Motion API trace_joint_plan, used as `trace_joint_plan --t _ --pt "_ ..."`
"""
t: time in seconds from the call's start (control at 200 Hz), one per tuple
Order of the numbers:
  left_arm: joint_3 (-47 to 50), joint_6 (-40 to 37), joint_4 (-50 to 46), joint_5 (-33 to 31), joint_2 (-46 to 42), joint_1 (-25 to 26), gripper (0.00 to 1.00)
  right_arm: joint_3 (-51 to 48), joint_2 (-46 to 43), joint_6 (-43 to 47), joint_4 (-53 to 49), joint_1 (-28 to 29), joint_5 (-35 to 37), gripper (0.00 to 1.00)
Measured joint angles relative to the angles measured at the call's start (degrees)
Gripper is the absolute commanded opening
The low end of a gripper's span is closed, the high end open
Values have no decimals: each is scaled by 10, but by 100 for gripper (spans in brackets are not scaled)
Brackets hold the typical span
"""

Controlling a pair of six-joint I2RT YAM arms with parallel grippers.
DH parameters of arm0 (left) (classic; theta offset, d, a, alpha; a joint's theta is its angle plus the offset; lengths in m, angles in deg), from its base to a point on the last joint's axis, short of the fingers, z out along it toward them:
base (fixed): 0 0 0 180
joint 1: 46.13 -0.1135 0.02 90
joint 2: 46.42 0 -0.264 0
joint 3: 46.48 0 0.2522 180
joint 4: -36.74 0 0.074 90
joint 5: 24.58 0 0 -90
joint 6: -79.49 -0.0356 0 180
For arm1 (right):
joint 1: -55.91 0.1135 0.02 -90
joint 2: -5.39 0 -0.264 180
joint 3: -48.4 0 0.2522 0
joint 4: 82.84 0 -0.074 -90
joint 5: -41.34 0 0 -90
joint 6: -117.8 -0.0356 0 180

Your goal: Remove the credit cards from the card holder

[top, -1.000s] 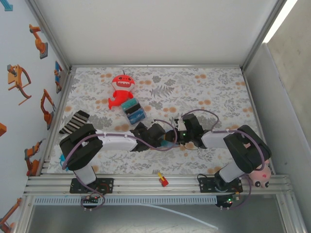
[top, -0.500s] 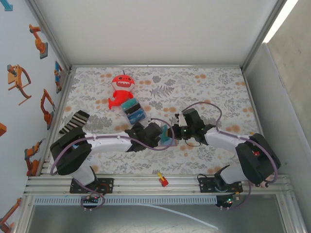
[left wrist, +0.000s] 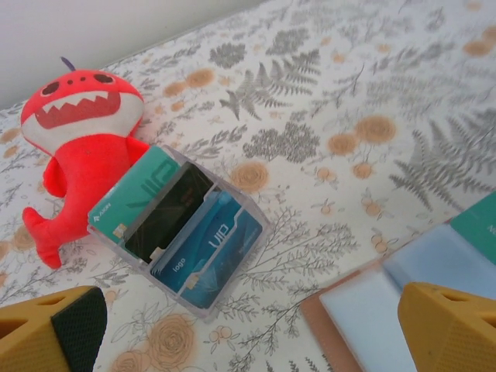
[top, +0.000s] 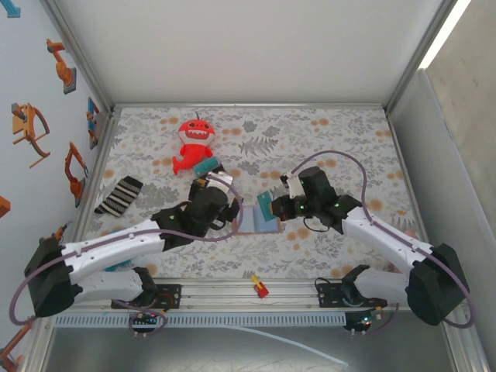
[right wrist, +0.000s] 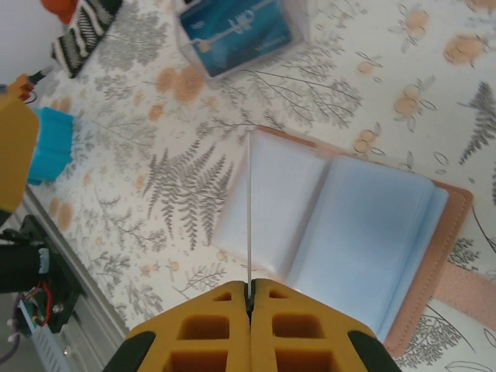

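Now seemingly clear of its sleeve, a teal card point(top: 266, 206) stands pinched edge-on in the clenched right claw point(right wrist: 250, 291), just above the open card holder point(top: 249, 225). The holder lies flat, pale-blue pockets up, toward the near middle of the surface point(top: 349, 139).

A second ago both arms were huddled low over the holder. Since then the right claw has closed on the card and drawn it up, while the left claw point(left wrist: 248, 310) has risen and shifted slightly left. It hangs released and wide, holding nothing, near the clear card case point(left wrist: 178, 232) beside the red plush toy point(top: 194, 143).

One card looks to be out. Whether more sit in the pockets cannot be told.

Bare surface opens to the far right for setting the card down. The far left is crowded by case, toy and a striped sock point(top: 118, 194) near the wall. The near rail point(top: 232, 293) runs close in front of the holder.
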Motion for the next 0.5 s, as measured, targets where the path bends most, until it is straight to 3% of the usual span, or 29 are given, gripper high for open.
trace_joint_plan --t 0.23,0.501 --pt "50 -19 34 185 -132 -62 100 53 -14 88 -47 40 -22 0" --pt "24 -90 0 371 -112 -84 96 115 13 181 -103 56 -87 0"
